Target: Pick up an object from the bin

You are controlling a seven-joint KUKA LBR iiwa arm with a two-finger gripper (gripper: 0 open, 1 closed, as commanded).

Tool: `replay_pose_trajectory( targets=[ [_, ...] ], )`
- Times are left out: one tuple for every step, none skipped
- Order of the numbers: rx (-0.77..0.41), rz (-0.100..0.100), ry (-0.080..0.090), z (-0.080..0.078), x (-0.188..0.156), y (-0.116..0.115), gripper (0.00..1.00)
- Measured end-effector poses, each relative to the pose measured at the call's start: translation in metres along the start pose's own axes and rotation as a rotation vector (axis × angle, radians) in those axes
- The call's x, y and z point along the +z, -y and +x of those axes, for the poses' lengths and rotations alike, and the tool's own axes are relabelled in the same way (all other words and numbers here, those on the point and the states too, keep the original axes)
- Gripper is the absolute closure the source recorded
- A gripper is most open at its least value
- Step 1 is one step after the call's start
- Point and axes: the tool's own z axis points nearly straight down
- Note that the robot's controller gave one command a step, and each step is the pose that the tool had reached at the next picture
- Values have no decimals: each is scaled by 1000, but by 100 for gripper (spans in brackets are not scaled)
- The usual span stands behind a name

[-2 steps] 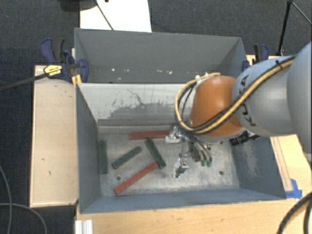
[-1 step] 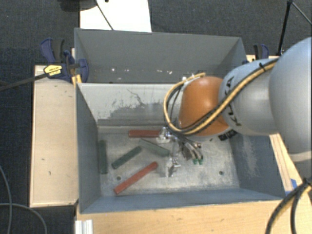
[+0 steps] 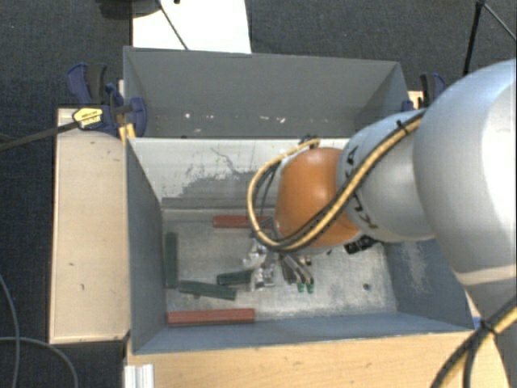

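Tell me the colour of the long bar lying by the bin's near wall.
Reddish brown; the long bar shows best in the camera view.

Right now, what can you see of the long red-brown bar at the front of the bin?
The red-brown bar is long, thin and straight, with a matt surface, perhaps wood or plastic. It lies flat on the floor of the bin, along the near wall. A dark green bar lies just behind it, apart. The claw is farther back, not touching it.
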Motion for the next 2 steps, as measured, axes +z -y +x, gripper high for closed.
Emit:
replay_pose_trajectory(
  targets=[
    [1,0,0,0,0,0,100],
    [-67,1,-8,-10,-152,-24,100]
  ],
)
